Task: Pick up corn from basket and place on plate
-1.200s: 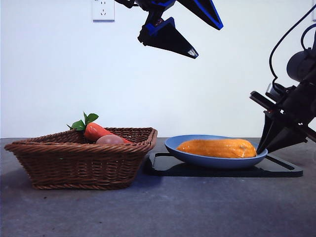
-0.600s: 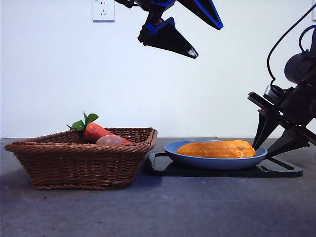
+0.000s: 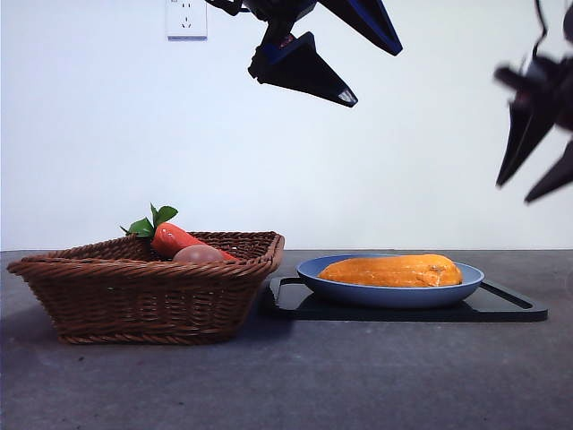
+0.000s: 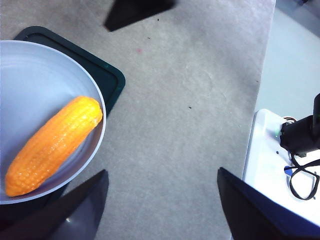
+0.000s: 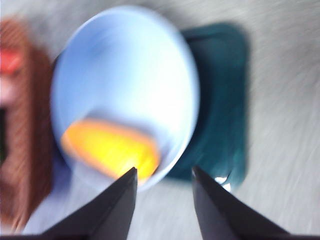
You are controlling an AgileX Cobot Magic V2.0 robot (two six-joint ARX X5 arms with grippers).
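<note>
I read this as a robot lab bench, not a home. The grey table [image 3: 295, 376] stands against a bare white wall [image 3: 134, 134] with one white socket [image 3: 187, 18] high up. At the table's edge in my left wrist view I see a white device [image 4: 280, 165] with black cables [image 4: 302, 182]. The basket [image 3: 143, 287], plate [image 3: 389, 291] and tray [image 3: 501, 309] look like staged props.
</note>
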